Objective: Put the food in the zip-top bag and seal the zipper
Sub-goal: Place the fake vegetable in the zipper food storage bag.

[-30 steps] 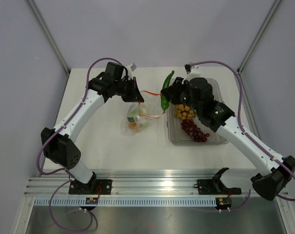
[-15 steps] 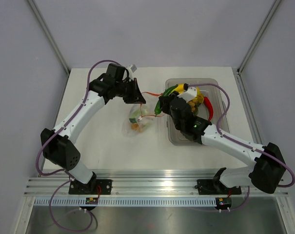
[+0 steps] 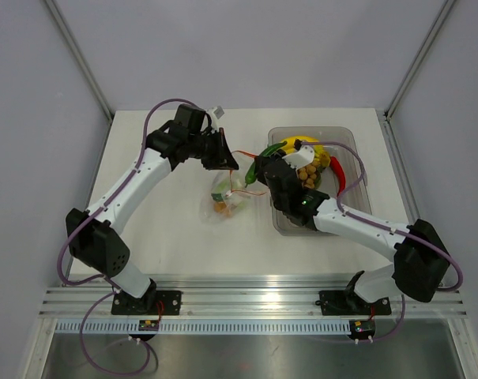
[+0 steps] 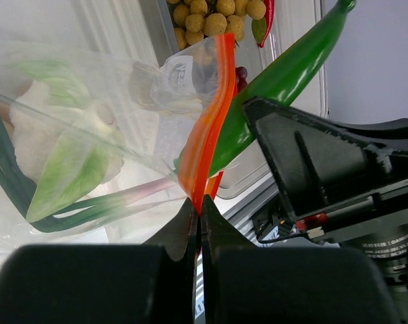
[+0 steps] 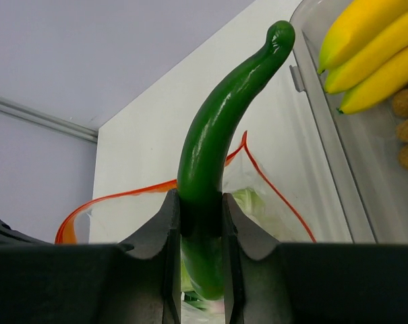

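Observation:
The zip-top bag [image 3: 223,196] hangs at mid-table with a white bulb and green leaves [image 4: 62,155] inside. My left gripper [image 3: 229,163] is shut on its red zipper [image 4: 207,135], holding the mouth up and open. My right gripper [image 5: 201,209] is shut on a long green vegetable [image 5: 217,135], gripped near its lower end. That lower end hangs over the open mouth [image 5: 264,196], right beside the zipper [image 5: 123,196]. The two grippers are close together.
A clear tub [image 3: 359,170] stands right of the bag, holding yellow bananas [image 3: 290,147], a brown ball cluster [image 3: 310,175] and a red chilli [image 3: 339,175]. The right arm lies across the tub's front. Table edges and frame posts are at the back.
The right arm moved down, lowering and tilting the green vegetable at the bag's mouth. The left gripper kept holding the zipper.

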You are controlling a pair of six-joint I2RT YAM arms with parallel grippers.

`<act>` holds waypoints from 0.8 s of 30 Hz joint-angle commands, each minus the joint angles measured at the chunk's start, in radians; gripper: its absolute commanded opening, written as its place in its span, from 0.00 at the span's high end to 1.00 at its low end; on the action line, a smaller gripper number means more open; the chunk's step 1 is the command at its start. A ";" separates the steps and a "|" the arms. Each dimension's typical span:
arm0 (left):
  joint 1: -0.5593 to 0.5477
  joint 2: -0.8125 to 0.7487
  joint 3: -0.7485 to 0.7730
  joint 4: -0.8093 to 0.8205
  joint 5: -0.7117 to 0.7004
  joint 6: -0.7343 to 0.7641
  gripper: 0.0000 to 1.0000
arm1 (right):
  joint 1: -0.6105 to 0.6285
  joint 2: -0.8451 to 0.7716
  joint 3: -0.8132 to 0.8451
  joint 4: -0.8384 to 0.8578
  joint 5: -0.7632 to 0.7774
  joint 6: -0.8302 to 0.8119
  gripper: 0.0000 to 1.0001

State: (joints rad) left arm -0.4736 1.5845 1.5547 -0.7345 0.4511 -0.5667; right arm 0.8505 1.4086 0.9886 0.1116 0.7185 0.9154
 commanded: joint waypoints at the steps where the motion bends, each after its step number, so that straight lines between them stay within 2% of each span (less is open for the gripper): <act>1: -0.003 -0.031 0.022 0.050 0.032 -0.004 1.00 | 0.047 0.024 0.022 0.037 0.056 0.046 1.00; 6: -0.007 -0.017 0.019 0.064 0.044 -0.013 1.00 | 0.146 0.081 0.036 0.036 0.122 0.045 1.00; 12: -0.010 -0.018 0.011 0.069 0.051 -0.010 1.00 | 0.202 0.158 0.041 0.016 0.196 0.040 1.00; 18: -0.010 -0.026 -0.001 0.075 0.057 -0.007 1.00 | 0.202 0.167 0.055 0.008 0.161 -0.050 1.00; 24: -0.010 -0.027 0.004 0.073 0.057 0.001 1.00 | 0.202 0.144 0.041 0.065 0.007 -0.203 0.97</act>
State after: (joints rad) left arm -0.4786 1.5848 1.5475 -0.7303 0.4637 -0.5694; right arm 1.0454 1.5776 1.0031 0.1398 0.7868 0.8185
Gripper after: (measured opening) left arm 0.005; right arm 0.263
